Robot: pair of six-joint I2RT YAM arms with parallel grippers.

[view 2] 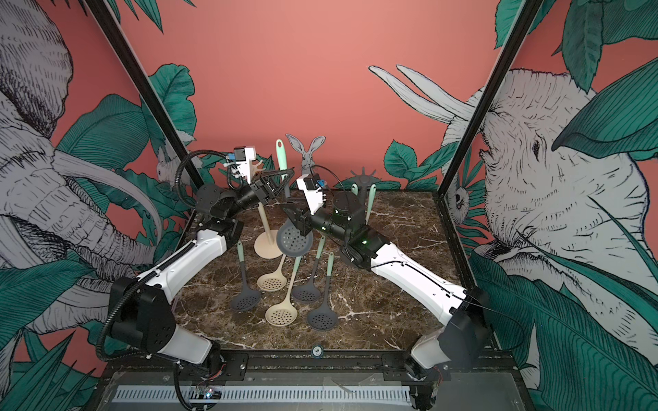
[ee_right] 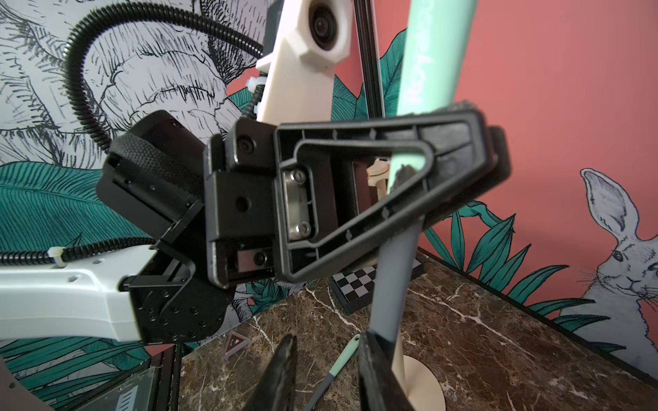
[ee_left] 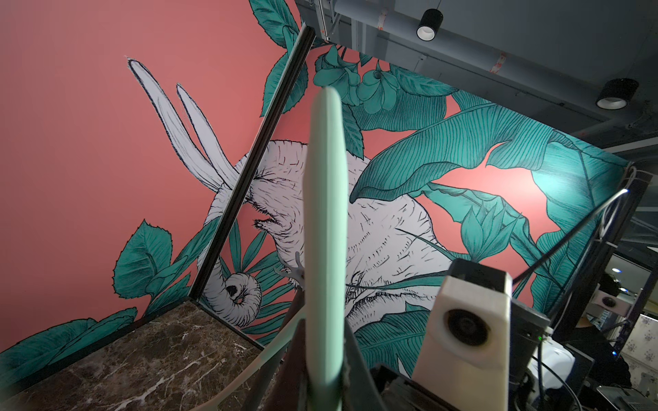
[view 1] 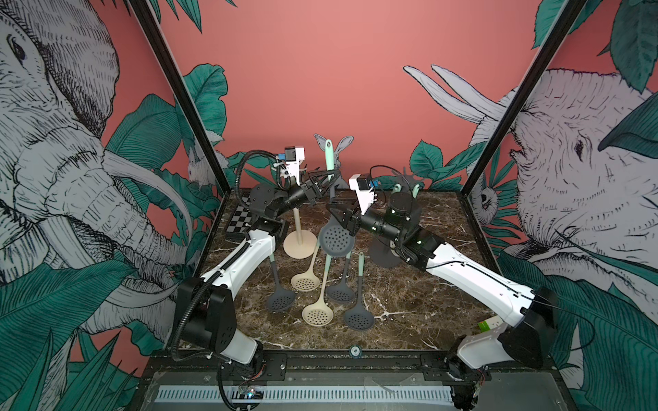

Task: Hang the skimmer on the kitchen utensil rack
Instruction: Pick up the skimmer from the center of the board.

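Above the table [view 1: 409, 284], upright skimmer [view 1: 335, 239] tight in the left gripper [view 1: 330, 175]

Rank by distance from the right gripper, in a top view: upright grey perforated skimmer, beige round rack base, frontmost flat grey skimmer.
1. Upright grey perforated skimmer: beside the right gripper.
2. Beige round rack base: leftward.
3. Frontmost flat grey skimmer: near front edge.

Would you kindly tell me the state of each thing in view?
Held skimmer: upright, off the table.
Left gripper: shut on its handle.
Right gripper: open, beside its neck.
Other five skimmers: flat on the table.
Beige rack: standing.
Dark rack: standing, two utensils hanging.
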